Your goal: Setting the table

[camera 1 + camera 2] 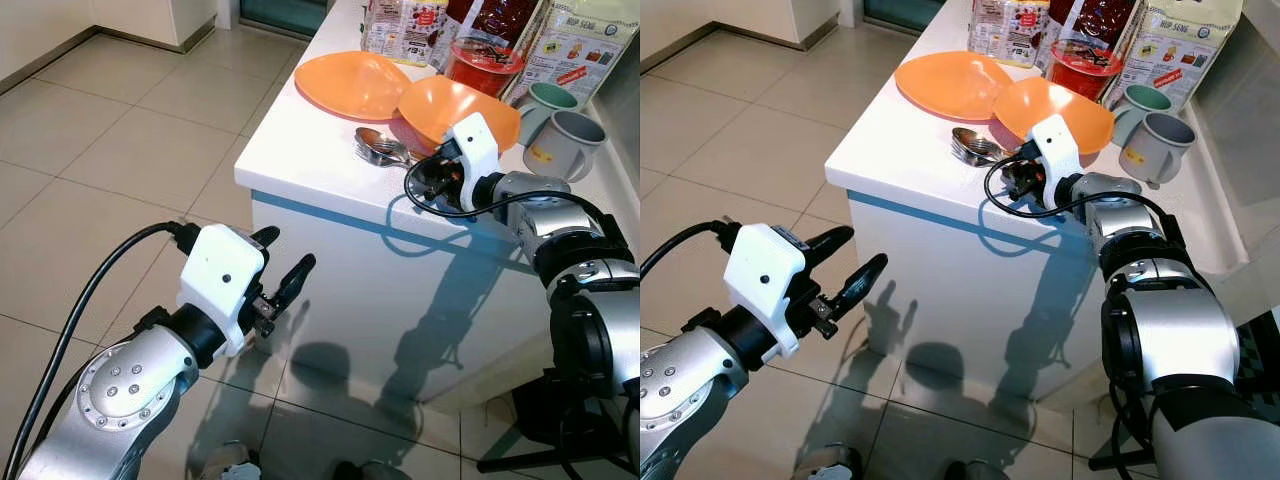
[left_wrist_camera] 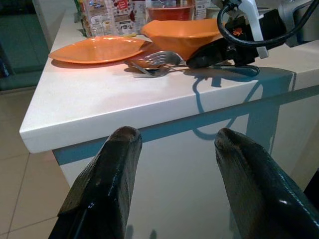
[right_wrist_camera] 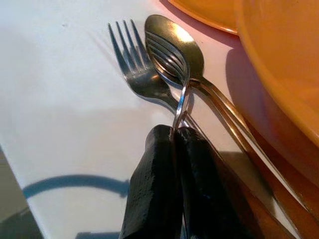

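A white counter [image 1: 310,160] carries an orange plate [image 1: 352,82], an orange bowl [image 1: 455,110] and a small heap of cutlery [image 1: 380,148]. My right gripper [image 3: 174,133] reaches over the counter's front edge and is shut on the thin handle of a fork [image 3: 175,62], whose tines rest over a spoon's bowl [image 3: 195,52]. A second fork [image 3: 130,67] lies flat beside them. My left gripper [image 1: 288,250] hangs open in front of the counter's corner, over the floor, with nothing between its fingers [image 2: 114,169].
Behind the bowl stand a green mug [image 1: 552,98], a grey mug [image 1: 568,140], a red-lidded container [image 1: 482,62] and several food packages [image 1: 575,45]. Tiled floor [image 1: 100,160] spreads to the left of the counter.
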Robot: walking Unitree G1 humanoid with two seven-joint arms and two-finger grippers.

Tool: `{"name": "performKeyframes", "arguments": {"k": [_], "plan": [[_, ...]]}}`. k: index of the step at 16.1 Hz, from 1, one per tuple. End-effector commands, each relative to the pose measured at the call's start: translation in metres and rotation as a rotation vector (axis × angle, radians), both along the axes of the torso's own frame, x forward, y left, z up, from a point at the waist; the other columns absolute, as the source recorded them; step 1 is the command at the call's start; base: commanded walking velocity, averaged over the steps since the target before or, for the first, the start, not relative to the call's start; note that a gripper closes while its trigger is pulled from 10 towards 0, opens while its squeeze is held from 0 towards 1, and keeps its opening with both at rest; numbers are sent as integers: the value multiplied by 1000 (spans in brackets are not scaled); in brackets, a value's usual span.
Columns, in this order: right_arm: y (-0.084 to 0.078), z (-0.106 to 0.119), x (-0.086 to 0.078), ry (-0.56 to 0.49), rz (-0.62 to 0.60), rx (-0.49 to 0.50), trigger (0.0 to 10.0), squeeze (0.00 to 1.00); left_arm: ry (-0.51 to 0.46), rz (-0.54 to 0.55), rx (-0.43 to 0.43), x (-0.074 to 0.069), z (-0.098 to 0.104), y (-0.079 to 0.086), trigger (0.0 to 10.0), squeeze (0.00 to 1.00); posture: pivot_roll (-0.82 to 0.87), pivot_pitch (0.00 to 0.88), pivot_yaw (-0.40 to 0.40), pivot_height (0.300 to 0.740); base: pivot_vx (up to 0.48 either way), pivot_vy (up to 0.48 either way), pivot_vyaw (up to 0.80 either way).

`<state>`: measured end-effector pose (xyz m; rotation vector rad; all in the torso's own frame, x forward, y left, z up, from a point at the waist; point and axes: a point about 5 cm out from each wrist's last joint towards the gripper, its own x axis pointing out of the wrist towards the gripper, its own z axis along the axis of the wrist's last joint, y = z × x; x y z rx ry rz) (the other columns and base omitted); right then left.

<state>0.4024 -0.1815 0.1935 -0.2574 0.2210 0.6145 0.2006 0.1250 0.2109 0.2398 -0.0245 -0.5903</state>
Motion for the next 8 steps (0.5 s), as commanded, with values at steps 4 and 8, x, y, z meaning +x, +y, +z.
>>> {"name": "performKeyframes", "arguments": {"k": [4,8], "plan": [[-4,15,1,-35,49,-7,0,0,-1,-12,-10,0,-1,-5,10000,0,244,116,-154,740,0,0,0],[-7,27,3,-78,42,35,0,0,-9,-10,-22,3,-1,-8,10000,0,226,111,-158,740,0,0,0]]}}
